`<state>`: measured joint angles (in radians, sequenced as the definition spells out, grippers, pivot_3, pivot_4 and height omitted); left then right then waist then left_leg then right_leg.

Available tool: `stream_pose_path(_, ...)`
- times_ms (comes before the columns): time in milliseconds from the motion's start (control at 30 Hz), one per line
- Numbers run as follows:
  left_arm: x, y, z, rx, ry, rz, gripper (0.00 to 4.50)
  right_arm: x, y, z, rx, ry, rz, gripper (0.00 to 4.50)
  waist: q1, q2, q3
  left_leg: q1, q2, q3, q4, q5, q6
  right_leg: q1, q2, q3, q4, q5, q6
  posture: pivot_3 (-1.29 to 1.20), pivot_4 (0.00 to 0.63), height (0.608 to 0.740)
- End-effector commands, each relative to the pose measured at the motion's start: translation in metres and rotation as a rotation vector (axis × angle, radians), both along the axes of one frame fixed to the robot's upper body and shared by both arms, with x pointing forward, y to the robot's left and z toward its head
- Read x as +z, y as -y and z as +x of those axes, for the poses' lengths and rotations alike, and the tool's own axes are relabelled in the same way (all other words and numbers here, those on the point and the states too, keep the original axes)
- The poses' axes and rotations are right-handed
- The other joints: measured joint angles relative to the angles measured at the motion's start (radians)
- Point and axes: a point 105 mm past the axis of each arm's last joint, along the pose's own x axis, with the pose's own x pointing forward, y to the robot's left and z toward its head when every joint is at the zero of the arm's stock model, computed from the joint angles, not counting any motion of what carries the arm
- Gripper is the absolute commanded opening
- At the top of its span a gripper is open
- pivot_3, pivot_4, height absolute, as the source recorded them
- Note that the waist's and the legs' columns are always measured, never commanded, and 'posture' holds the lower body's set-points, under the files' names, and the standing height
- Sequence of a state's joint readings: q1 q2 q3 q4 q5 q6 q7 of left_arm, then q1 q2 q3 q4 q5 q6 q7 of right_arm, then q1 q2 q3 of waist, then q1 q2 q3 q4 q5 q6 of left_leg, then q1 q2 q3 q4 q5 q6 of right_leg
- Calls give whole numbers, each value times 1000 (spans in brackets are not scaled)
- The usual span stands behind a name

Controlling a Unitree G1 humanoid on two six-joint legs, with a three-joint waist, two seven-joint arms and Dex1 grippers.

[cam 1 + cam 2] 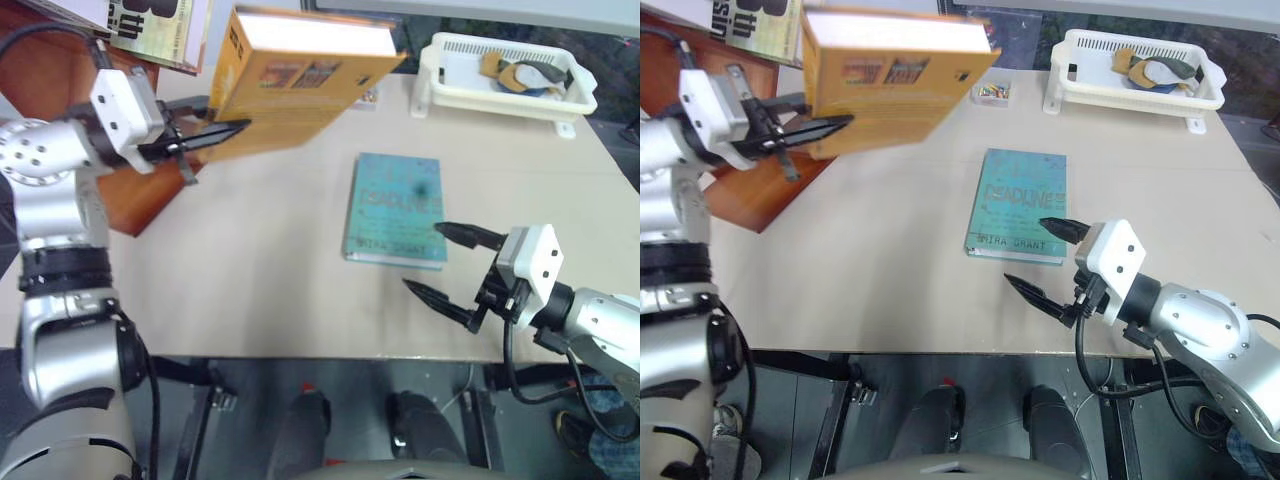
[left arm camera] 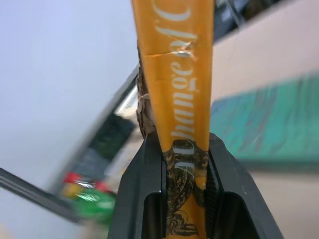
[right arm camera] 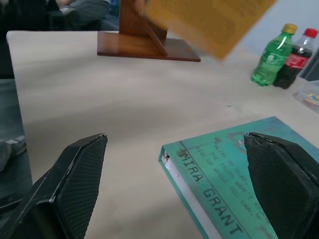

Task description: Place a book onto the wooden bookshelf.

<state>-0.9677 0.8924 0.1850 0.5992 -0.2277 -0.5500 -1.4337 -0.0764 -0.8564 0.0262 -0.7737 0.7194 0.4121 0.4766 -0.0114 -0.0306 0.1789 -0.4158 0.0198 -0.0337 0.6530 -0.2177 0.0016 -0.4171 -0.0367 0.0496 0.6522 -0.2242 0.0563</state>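
1. At the upper left of the frame you see the wooden bookshelf (image 1: 150,205), its slanted panels ready to receive books.
2. Your left gripper (image 1: 215,135) is clamped on the spine edge of the book (image 1: 300,75), which it holds in the air just beside the shelf, probably for placing.
3. The teal book (image 1: 395,210) lies flat in the middle of the table (image 1: 250,290).
4. At the lower right, your right gripper (image 1: 450,265) has its jaws wide apart and empty, near the teal book.

thick orange-yellow book (image 1: 290,85) held raised above the table, beside the reddish-brown wooden bookshelf (image 1: 140,205).
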Motion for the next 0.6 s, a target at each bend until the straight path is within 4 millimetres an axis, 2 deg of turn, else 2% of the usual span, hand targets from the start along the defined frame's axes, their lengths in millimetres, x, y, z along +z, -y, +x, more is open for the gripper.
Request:
stream_pose_path(33,13,-16,-8,33,126,153,789,5,-3,0,33,32,-1,4500,-1,0,0,0,0,0,0,0,0,0,0,0,0,1,2,0,150,740)
stream_pose_path(233,13,-39,-11,107,191,345,789,6,-6,4,52,41,4,4500,-2,0,0,0,1,0,0,0,0,0,0,-1,0,1,3,0,150,740)
stream_pose_path(300,15,-53,-15,160,187,391,789,6,-6,4,57,44,4,4500,-2,-1,1,0,1,0,0,0,0,0,1,-1,1,1,3,0,150,740)
stream_pose_path(500,16,-92,-23,339,136,443,789,6,-8,6,74,45,7,4500,-6,-1,1,1,2,0,0,0,0,0,1,0,1,1,3,0,150,740)
stream_pose_path(600,18,-105,-24,416,123,454,789,6,-9,6,79,45,9,4500,-4,-2,1,1,2,0,0,0,0,0,1,-1,2,0,5,0,150,740)
